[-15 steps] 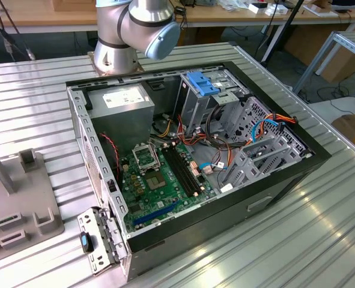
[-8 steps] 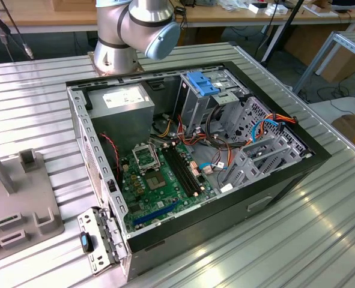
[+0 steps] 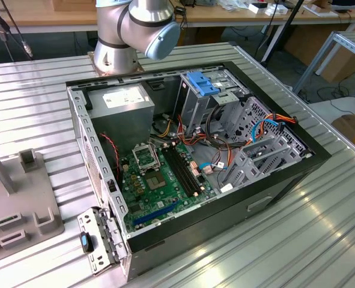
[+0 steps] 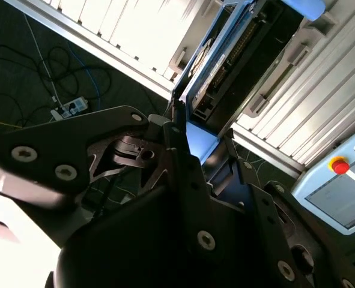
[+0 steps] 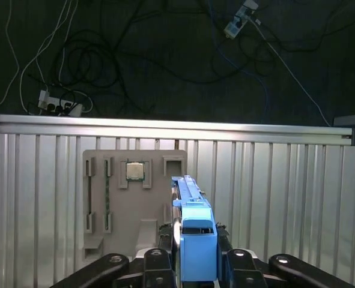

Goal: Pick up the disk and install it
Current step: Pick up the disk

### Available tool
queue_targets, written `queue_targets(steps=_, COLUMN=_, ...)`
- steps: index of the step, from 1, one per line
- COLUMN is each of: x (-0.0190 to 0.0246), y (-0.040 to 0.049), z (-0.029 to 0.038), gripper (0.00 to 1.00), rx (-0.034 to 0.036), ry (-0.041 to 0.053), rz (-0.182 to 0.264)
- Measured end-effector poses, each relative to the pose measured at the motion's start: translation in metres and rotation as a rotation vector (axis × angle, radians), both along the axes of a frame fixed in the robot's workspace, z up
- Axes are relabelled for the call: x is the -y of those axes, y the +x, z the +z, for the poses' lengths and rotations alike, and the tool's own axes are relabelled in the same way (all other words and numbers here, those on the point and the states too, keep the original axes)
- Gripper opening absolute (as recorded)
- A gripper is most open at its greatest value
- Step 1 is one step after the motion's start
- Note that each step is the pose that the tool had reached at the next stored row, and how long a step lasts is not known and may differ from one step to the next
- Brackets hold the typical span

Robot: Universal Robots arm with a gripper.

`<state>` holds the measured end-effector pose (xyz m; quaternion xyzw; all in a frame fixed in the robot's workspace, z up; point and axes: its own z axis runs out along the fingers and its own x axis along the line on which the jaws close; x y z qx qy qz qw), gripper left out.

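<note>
- Exterior view: your ribbed metal table (image 3: pixel 309 240) carries the open computer case (image 3: pixel 273 195). The arm (image 3: pixel 135 27) rises behind it.
- First wrist view: the gripper (image 5: pixel 195 240) is clamped on the disk (image 5: pixel 191 195), which it holds edge-on over a grey fixture tray (image 5: pixel 135 204).
- Second wrist view: you see dark floor, loose cables (image 4: pixel 57 72) and a pendant with a red button (image 4: pixel 333 180).

I see open computer case (image 3: pixel 267 195) lying on ribbed metal table (image 3: pixel 309 240). Green motherboard (image 3: pixel 159 183) inside, grey power-supply box (image 3: pixel 126 107) near blue latch (image 3: pixel 202 83) (latch sits atop drive cage (image 3: pixel 192 111)). Grey fixture block (image 5: pixel 135 210) carries processor chip (image 5: pixel 135 170). Cables (image 5: pixel 135 54), power strip (image 5: pixel 58 108) on dark floor (image 5: pixel 321 72) past table edge.
</note>
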<state>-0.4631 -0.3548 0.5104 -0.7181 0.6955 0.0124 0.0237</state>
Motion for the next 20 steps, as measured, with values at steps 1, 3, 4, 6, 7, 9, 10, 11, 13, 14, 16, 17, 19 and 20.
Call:
queue_targets(steps=1, x=0.0000, y=0.0000, z=0.0001, gripper=0.37, rx=0.0000, ry=0.0000, rz=0.000)
queue_targets(steps=3, x=0.0000, y=0.0000, z=0.0001, gripper=0.37, rx=0.0000, ry=0.0000, rz=0.000)
queue_targets(steps=4, x=0.0000, y=0.0001, z=0.0001, gripper=0.37, rx=0.0001, ry=0.0000, rz=0.000)
queue_targets(steps=6, x=0.0000, y=0.0011, z=0.0001, gripper=0.37, rx=-0.0001, ry=0.0000, rz=0.000)
queue_targets(steps=7, x=0.0000, y=0.0022, z=0.0001, gripper=0.37, rx=0.0000, ry=0.0000, rz=0.000)
queue_targets(steps=9, x=0.0000, y=0.0076, z=0.0001, gripper=0.37, rx=0.0000, ry=0.0000, rz=0.000)
queue_targets(steps=10, x=0.0000, y=0.0114, z=0.0001, gripper=0.37, rx=0.0000, ry=0.0000, rz=0.000)
queue_targets(steps=11, x=0.0000, y=0.0156, z=0.0001, gripper=0.37, rx=0.0000, ry=0.0000, rz=0.000)
queue_targets(steps=13, x=0.0000, y=0.0207, z=0.0001, gripper=0.37, rx=0.0000, ry=0.0000, rz=0.000)
queue_targets(steps=14, x=0.0000, y=0.0237, z=0.0001, gripper=0.37, rx=0.0000, ry=0.0000, rz=0.000)
queue_targets(steps=16, x=0.0000, y=0.0294, z=0.0001, gripper=0.37, rx=0.0000, ry=0.0000, rz=0.000)
queue_targets(steps=17, x=0.0000, y=0.0324, z=0.0002, gripper=0.37, rx=-0.0001, ry=0.0000, rz=0.000)
queue_targets(steps=19, x=0.0000, y=0.0381, z=0.0001, gripper=0.37, rx=0.0000, ry=0.0000, rz=0.000)
queue_targets(steps=20, x=0.0000, y=0.0446, z=0.0001, gripper=0.37, rx=-0.0001, ry=0.0000, rz=0.000)
